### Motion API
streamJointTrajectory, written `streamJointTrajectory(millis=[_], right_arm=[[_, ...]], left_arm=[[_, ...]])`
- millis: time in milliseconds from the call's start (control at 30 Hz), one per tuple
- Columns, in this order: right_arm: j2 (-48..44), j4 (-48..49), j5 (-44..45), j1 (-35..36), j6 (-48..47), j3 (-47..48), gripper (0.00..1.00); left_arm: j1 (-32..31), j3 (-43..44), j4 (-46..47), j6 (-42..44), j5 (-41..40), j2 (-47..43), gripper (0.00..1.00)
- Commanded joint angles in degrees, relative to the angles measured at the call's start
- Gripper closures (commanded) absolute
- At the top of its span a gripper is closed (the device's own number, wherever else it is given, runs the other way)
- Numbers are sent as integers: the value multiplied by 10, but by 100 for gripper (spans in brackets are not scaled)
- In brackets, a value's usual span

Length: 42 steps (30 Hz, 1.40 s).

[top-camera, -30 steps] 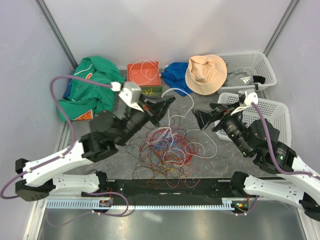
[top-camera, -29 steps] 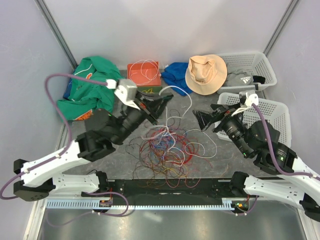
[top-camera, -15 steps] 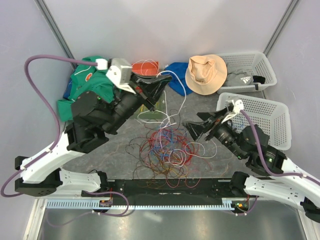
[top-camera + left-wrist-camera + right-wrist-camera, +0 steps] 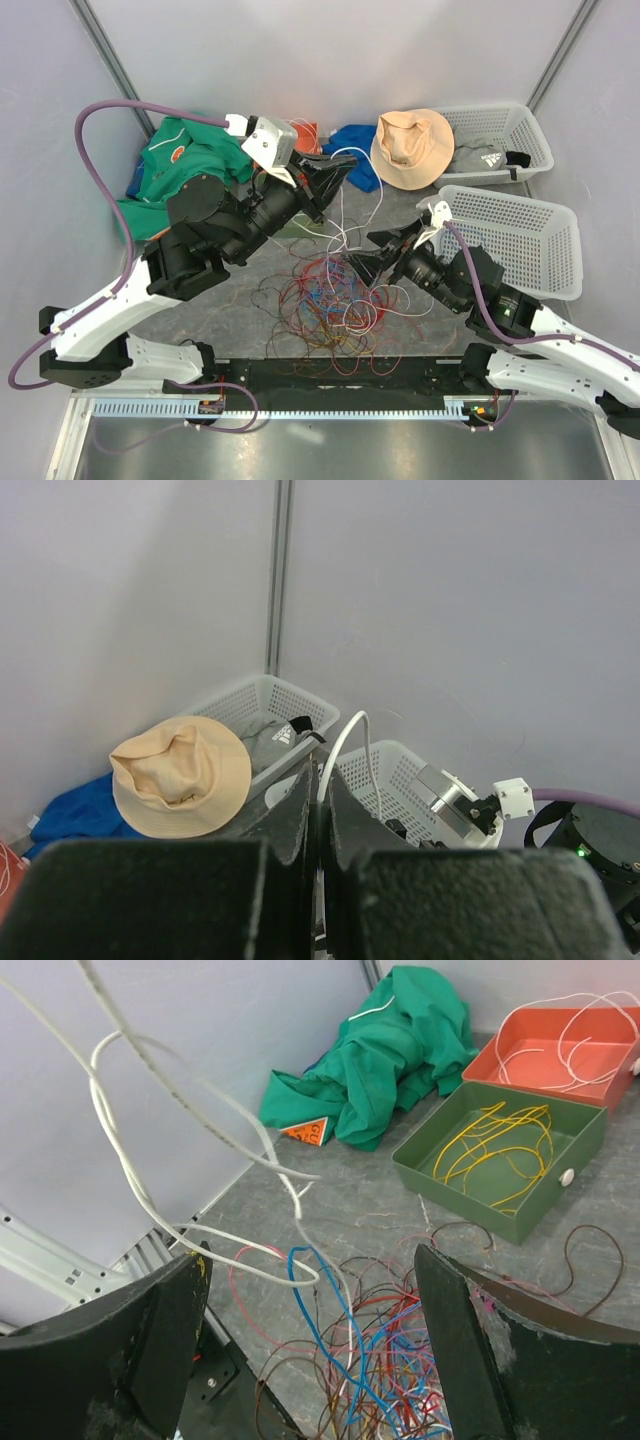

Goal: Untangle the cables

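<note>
R tool [image 4: 366, 252] closer to cables [image 4: 325, 300], L tool [image 4: 342, 170] raised

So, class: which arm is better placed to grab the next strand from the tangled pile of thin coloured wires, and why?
Probably right: the right gripper stands open over the tangled pile of thin coloured wires; the left gripper is shut on a raised white wire.

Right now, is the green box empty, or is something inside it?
Not empty. In the right wrist view, yellow cables lie looped inside the green box, on its floor.
</note>
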Motion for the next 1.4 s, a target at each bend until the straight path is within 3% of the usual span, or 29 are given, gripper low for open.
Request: streamJointTrajectory(millis=[0, 67, 100, 200, 333, 433, 667, 1133, 1367], right_arm=[[6, 56, 49, 1, -10, -10, 14], [21, 80, 78, 1, -7, -16, 21], [25, 95, 112, 1, 3, -29, 34], [36, 180, 139, 0, 15, -71, 56], [79, 233, 162, 1, 24, -84, 61], [122, 188, 189, 0, 33, -80, 55], [126, 159, 213, 0, 64, -136, 35], [86, 29, 241, 0, 154, -224, 18], [78, -34, 240, 0, 178, -234, 2]], left_arm=[[2, 20, 5, 22, -2, -2, 98], [2, 21, 6, 11, 7, -1, 98], [2, 21, 7, 5, 12, -1, 98], [1, 16, 13, -21, 36, -2, 98], [1, 7, 33, -30, 58, -7, 98], [2, 31, 25, -16, 52, -4, 98], [2, 87, 19, 20, 34, 6, 98], [2, 251, 7, 92, 23, 57, 98], [1, 309, 6, 114, 23, 76, 98]])
